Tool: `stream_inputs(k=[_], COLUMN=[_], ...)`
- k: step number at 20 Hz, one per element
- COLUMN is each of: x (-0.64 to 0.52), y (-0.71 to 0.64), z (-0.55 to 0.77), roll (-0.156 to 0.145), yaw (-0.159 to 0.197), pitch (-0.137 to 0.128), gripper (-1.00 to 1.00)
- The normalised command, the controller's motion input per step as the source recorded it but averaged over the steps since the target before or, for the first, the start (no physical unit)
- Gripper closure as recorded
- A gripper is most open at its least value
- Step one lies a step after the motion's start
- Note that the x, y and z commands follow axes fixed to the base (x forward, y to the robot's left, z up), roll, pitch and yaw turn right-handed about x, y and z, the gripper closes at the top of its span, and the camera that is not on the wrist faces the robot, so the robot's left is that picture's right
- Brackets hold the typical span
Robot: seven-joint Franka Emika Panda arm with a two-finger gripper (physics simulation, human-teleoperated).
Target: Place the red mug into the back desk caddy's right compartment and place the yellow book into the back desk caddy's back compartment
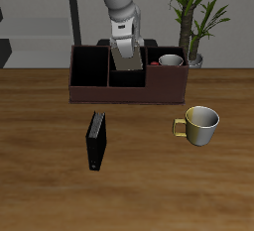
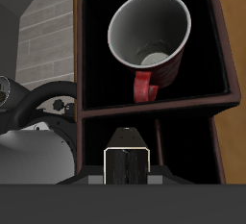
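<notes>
One camera looks from the front and above across the wooden surface [image 1: 60, 185] toward the robot at the back — wide, taking in the whole back desk caddy [image 1: 127, 84]. The other rides on the wrist, staring straight down at close range into the caddy's sections. Both share the red mug [image 2: 149, 37] in the right compartment [image 2: 207, 16]
</notes>
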Motion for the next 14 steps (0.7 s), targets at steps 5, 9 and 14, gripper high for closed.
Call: stream_inputs(k=[5, 9, 14], x=[0.01, -0.04, 0.07], y=[-0.02, -0.02, 0.01], z=[-0.19, -0.18, -0.15], roll=[-0.007, 0.008, -0.009], yaw=[-0.005, 0.014, 0.009], pitch=[0.038, 0.03, 0.025], gripper=[1.0, 1.0, 1.0])
